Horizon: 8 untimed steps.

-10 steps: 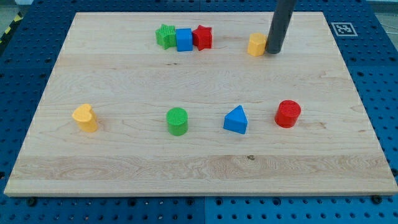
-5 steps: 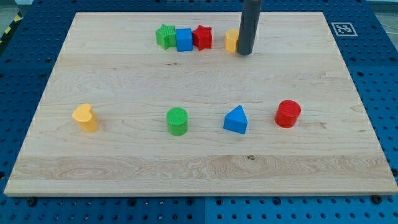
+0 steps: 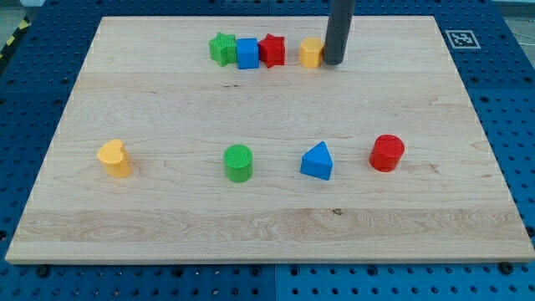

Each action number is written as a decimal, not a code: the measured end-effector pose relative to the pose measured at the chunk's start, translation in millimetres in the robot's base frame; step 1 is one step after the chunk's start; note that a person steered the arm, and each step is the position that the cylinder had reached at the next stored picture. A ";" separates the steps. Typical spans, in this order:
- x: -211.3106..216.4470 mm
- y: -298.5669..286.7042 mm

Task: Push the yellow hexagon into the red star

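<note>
The yellow hexagon [image 3: 311, 52] sits near the view's top, a short gap to the right of the red star [image 3: 272, 50]. The red star touches a blue cube [image 3: 247, 53], which touches a green star [image 3: 222, 48], the three in a row. My tip [image 3: 333, 62] is right against the hexagon's right side. The dark rod rises out of the view's top.
A yellow heart-shaped block [image 3: 114, 158] lies at the view's left. A green cylinder [image 3: 238, 162], a blue triangle [image 3: 317, 160] and a red cylinder [image 3: 387, 153] stand in a row across the lower middle. The wooden board [image 3: 267, 234] rests on a blue pegboard surface.
My tip pushed the yellow hexagon leftward toward the red star over the first half second. Since then the hexagon has stayed put and the tip has shifted slightly up and right.
</note>
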State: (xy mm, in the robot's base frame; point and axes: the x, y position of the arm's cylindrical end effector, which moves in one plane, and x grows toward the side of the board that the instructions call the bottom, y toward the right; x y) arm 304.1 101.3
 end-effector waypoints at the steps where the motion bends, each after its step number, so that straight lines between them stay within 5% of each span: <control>1: -0.1 -1.4; 8: 20.5 -24.2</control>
